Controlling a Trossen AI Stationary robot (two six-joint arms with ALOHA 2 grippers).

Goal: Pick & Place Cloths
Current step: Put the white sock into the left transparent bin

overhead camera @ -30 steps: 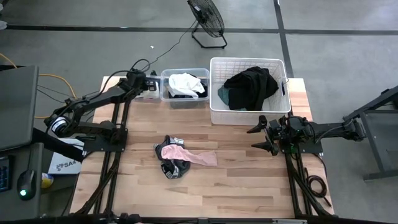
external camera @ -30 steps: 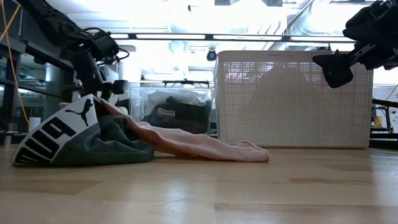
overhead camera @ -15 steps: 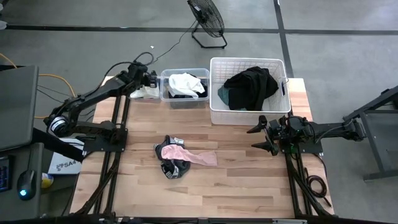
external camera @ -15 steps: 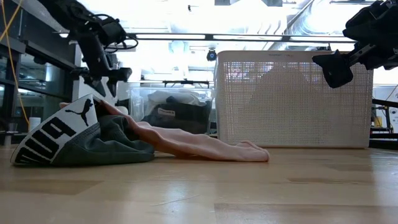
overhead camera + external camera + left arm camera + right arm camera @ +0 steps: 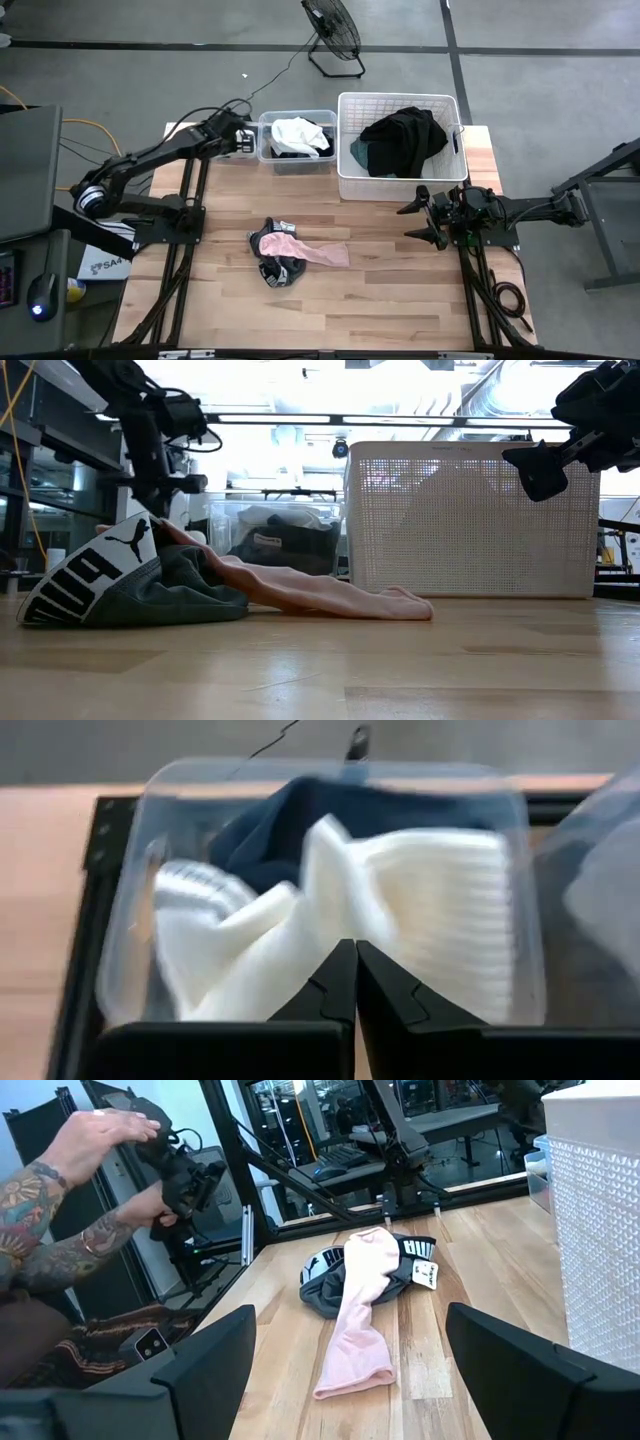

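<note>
A pink cloth (image 5: 310, 250) lies across a dark cloth with a white-lettered black waistband (image 5: 275, 268) on the table's middle; both also show in the right wrist view (image 5: 365, 1310). A white cloth (image 5: 400, 910) and a navy one (image 5: 300, 820) lie in a clear bin (image 5: 297, 140). Black and teal cloths (image 5: 400, 138) fill the white basket (image 5: 345, 170). My left gripper (image 5: 250, 142) is shut and empty, just off the bin's left wall, pointing at it (image 5: 355, 955). My right gripper (image 5: 425, 220) is open and empty above the table's right side (image 5: 350, 1380).
The basket and the bin stand side by side at the table's far edge. A person's hands (image 5: 90, 1150) hold a dark device beyond the table's near edge. A floor fan (image 5: 335, 35) stands behind the table. Bare wood lies in front of the cloths.
My left gripper has stayed by the bin's left wall, rising a little and then edging toward the bin. The cloths and my right gripper have kept still.
</note>
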